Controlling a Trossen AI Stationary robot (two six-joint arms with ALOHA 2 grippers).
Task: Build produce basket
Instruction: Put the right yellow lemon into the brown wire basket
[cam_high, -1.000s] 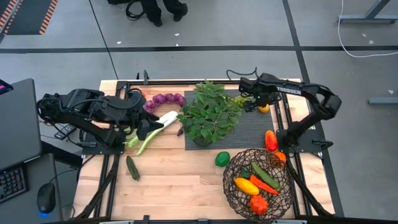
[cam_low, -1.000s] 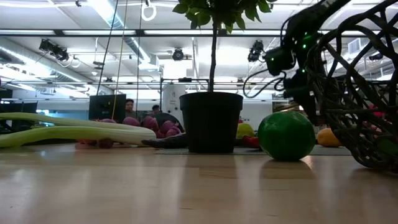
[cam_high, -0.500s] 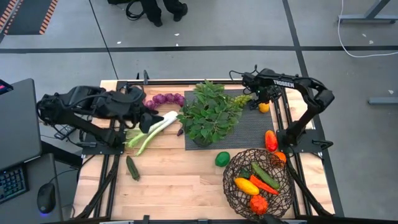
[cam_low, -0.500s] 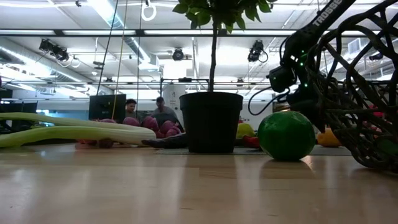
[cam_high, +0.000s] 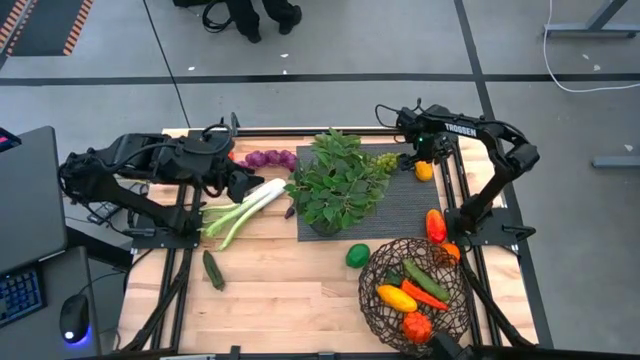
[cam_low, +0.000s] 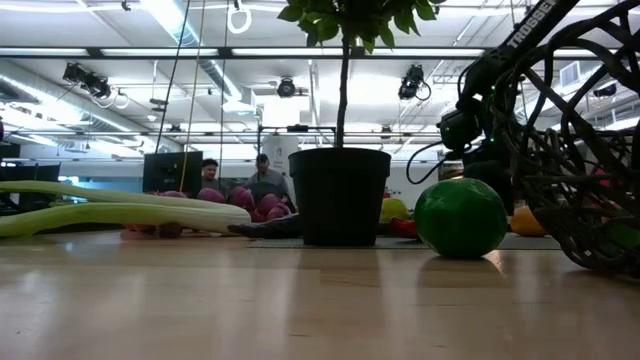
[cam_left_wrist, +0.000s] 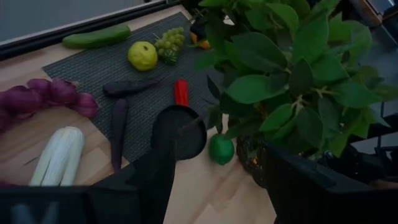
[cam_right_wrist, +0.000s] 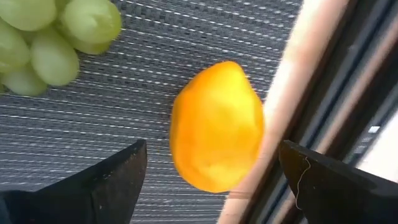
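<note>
Right tool (cam_right_wrist: 208, 186) straddling lemon (cam_right_wrist: 216, 126)

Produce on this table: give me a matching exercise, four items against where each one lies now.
Items:
1. lime
2. lemon
3. leek
4. carrot

Places:
A. inside the basket
B. on the bare wood beside the basket
C. on the black mat, under the open right gripper
D. on the wood by the left gripper

Pairs: 1-B, 2-C, 3-D, 4-A
</note>
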